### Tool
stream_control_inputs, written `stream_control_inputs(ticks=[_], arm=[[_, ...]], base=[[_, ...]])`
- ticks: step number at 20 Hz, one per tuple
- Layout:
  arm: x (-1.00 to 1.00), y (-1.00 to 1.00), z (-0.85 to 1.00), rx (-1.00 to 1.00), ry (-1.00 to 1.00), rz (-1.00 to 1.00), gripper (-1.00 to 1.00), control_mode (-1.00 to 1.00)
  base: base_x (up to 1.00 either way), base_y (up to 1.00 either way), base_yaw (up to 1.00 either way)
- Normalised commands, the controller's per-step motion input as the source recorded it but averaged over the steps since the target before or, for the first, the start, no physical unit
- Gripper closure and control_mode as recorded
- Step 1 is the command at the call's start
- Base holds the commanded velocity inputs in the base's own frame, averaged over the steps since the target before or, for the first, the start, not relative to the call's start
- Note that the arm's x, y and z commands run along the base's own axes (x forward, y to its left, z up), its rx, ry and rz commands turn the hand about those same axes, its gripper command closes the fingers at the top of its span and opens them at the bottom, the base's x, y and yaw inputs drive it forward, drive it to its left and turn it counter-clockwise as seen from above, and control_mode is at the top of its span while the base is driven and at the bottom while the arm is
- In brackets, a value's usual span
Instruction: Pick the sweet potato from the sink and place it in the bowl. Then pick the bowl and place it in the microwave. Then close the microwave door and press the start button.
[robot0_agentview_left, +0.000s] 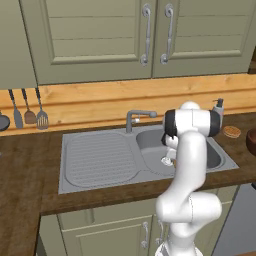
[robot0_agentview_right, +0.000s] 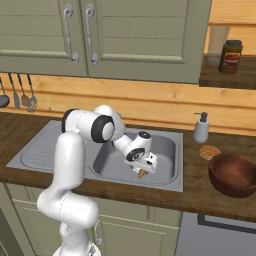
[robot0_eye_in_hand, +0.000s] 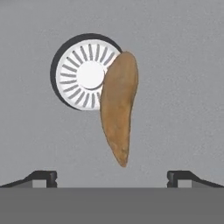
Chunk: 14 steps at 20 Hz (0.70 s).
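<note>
left base view: white arm rises from the lower right and bends over the sink (robot0_agentview_left: 100, 165), a grey steel unit with a ribbed draining board on the left and the basin on the right. the arm's elbow hides most of the basin; just a bit of the round drain (robot0_agentview_left: 166, 161) shows beside the forearm. grey tap (robot0_agentview_left: 137, 118) stands behind the basin. soap dispenser (robot0_agentview_left: 218, 107) and a round waffle-like item (robot0_agentview_left: 232, 132) sit on the wooden counter right of the sink. four utensils (robot0_agentview_left: 29, 111) hang on the wall at left. pale green cabinet doors above.

right base view: arm comes from the lower left, hand pointing down into the basin. gripper (robot0_agentview_right: 143, 170) hangs low over the sink floor, with the sweet potato (robot0_agentview_right: 142, 173) right under it, a small orange-brown tip showing below the hand. can't tell from here if they touch. bowl (robot0_agentview_right: 234, 174), dark reddish-brown and deep, sits on the counter right of the sink, well apart from the gripper. waffle-like item just behind the bowl, soap dispenser near it. jar (robot0_agentview_right: 230, 56) on a shelf at upper right.

hand view: sweet potato lies on the grey basin floor, its fat end overlapping the drain rim, tapered end pointing toward the fingertips (robot0_eye_in_hand: 43, 176). jaws spread wide, one tip at each side, nothing between them, not touching the potato.
</note>
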Motion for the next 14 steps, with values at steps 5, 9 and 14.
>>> stream_control_inputs(ticks=[5, 9, 14], arm=[[0.22, -0.02, -0.21, 0.0, 0.0, 0.0, -1.0, -1.0], [0.28, -0.02, -0.2, 0.0, 0.0, 0.0, -1.0, -1.0], [0.24, -0.04, -0.2, 0.0, -0.01, 0.0, -1.0, -1.0]], base=[[0.0, 0.0, 0.0], [0.0, 0.0, 0.0], [0.0, 0.0, 0.0]])
